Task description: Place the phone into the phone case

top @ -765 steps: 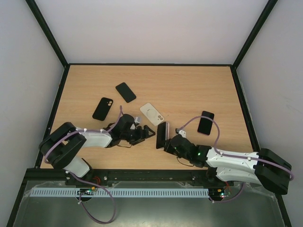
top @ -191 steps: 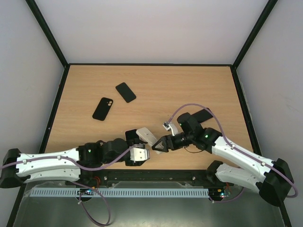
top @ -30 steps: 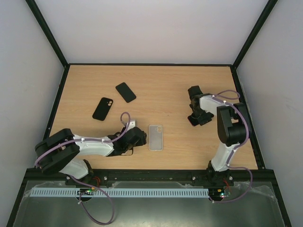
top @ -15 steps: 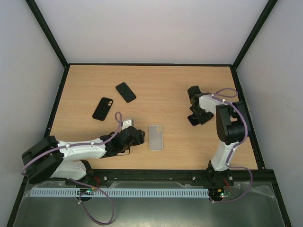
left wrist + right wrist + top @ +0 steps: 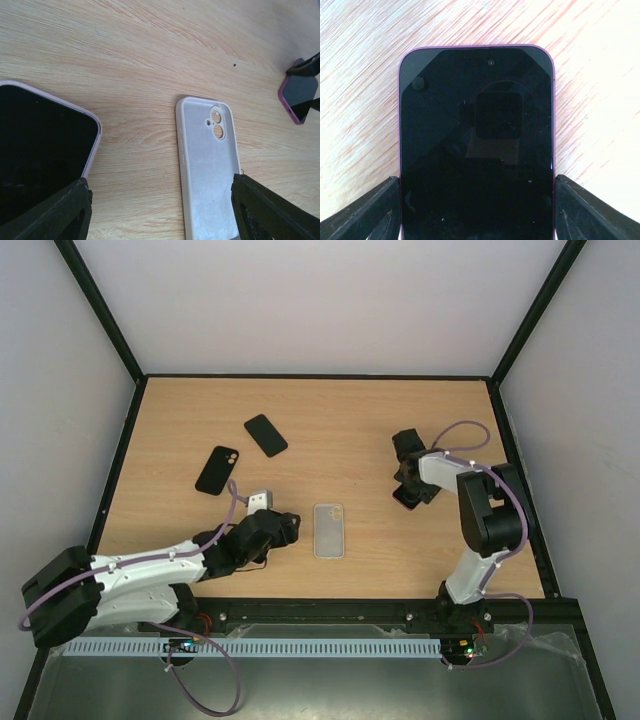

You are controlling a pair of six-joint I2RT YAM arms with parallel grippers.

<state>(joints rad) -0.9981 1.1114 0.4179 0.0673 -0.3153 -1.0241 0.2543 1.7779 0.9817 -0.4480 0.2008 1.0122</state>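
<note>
Nearest me, the left gripper (image 5: 160,178) hangs with its jaws wide apart and nothing gripped, above the edge of a pink-rimmed handset (image 5: 40,150); I judge it is standing by. Just beyond, the phone case (image 5: 210,165) lies flat, cavity up, ready to receive. Farther right, the right gripper (image 5: 477,179) straddles the purple phone (image 5: 476,115) on the table (image 5: 340,420); I cannot tell whether it pinches yet.

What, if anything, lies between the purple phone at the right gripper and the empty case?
Nothing visible does. Only bare table separates the purple phone from the empty case; the left gripper sits on the case's far side.
</note>
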